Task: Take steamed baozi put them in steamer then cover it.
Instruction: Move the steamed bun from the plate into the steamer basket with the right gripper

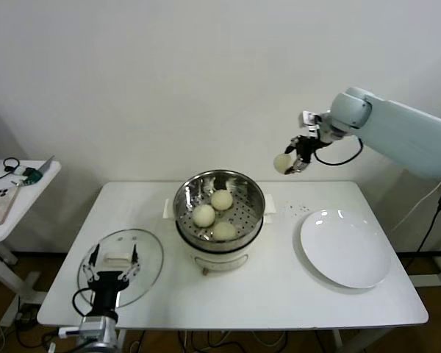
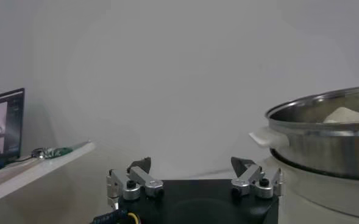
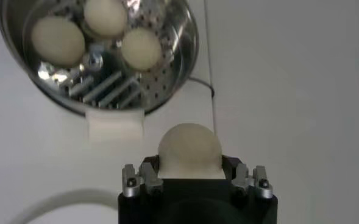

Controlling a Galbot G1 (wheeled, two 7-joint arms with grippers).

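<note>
Nearest: left gripper [image 1: 112,259] spread wide over glass cover [image 1: 148,254], near-left corner. Right gripper [image 1: 294,163] aloft, clamping fourth baozi [image 1: 282,162]. Three baozi [image 1: 222,199] in steamer [image 1: 254,190].

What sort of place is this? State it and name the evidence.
Probably a lab or test room staged as a kitchen: a bare white folding table against a blank wall, an electric steamer of baozi, and a side desk with electronics and a laptop.
</note>
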